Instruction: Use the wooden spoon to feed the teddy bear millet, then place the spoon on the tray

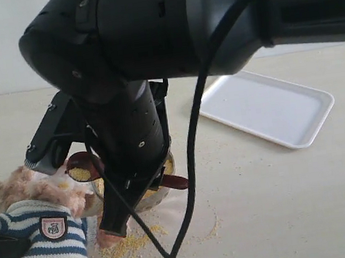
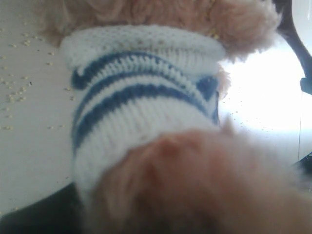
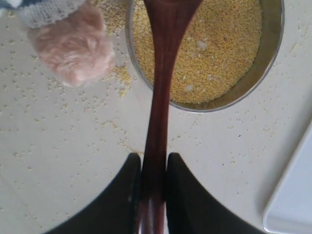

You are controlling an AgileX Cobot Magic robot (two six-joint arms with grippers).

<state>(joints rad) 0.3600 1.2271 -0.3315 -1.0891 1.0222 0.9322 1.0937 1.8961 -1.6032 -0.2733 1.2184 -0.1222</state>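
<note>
The teddy bear (image 1: pixel 46 229) sits at the lower left in its striped sweater with a chest badge. My right gripper (image 3: pixel 153 163) is shut on the slim handle of the wooden spoon (image 3: pixel 163 73). In the exterior view the wooden spoon's bowl (image 1: pixel 80 170) carries millet and hovers right beside the bear's muzzle. The steel bowl (image 3: pixel 270 53) of millet (image 3: pixel 219 44) lies under the spoon shaft. The white tray (image 1: pixel 270 107) lies at the right rear. The left wrist view is filled by the bear's sweater (image 2: pixel 141 97) and blurred fur (image 2: pixel 195 185), which hide my left gripper's jaws.
My right arm (image 1: pixel 148 31) spans the top of the exterior view, its cable (image 1: pixel 192 164) hanging down in front. Loose millet (image 1: pixel 124 248) is scattered on the table around the bowl. The bear's paw (image 3: pixel 73 44) rests near the bowl. A tray corner (image 3: pixel 292 195) shows in the right wrist view.
</note>
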